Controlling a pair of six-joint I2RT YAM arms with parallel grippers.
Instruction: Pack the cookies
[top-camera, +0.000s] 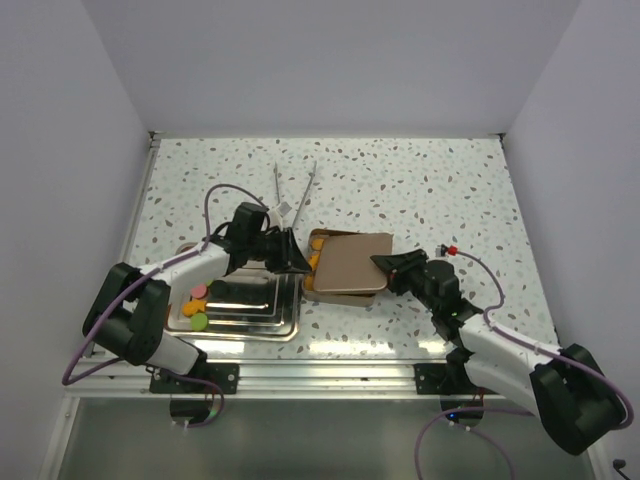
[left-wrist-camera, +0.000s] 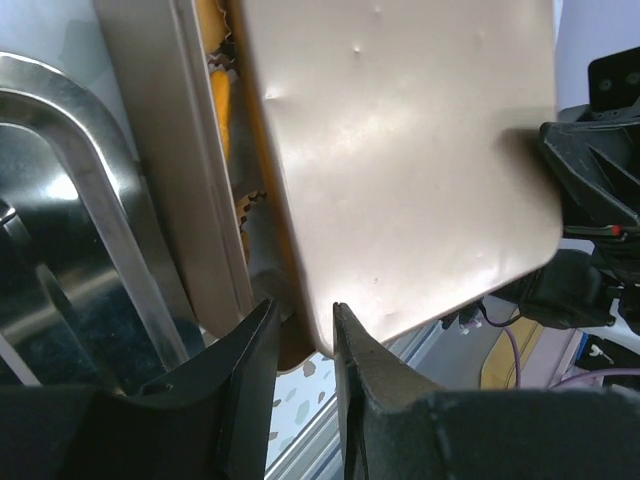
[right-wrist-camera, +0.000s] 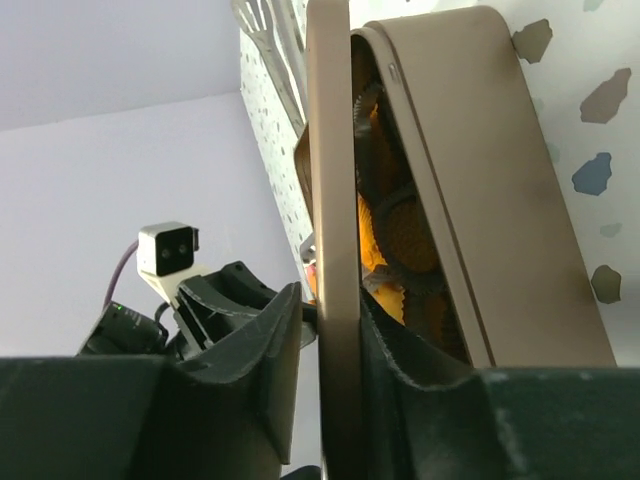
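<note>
Tan lid askew on tin, right gripper clamped on its edge, left gripper apart astride opposite corner

Open table from 12 to 3 o'clock, crowded middle
The table lay bare from 12 to 3 o'clock of the tin, except for the tongs lying at 11 o'clock. The lid slanted over the tin, leaving a gap under its raised right side and a narrow slot at 9 o'clock, and the left gripper, straddling the lid's corner, blocked it. The right gripper pinched the lid's edge at 3 o'clock, blocking that side. The steel tray and the left arm filled 8 o'clock, and the rail bounded 6 o'clock
</note>
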